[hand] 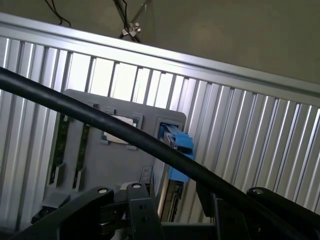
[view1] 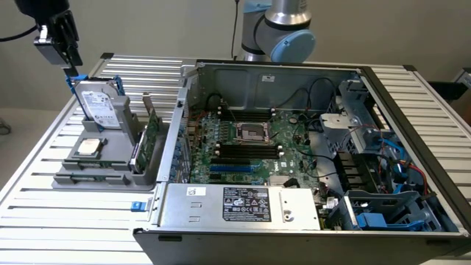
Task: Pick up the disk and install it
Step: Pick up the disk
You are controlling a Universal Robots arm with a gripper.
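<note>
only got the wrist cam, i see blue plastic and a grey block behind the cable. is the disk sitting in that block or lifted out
Observer: Sitting in it. The disk stands upright in a slot of the grey holder, on the exterior view's left of the open computer case.
Operator: ok and where's the gripper against it
Observer: The gripper hangs at the disk's top edge, by the upper corner of its blue carrier. Whether it touches, I cannot tell.
</note>
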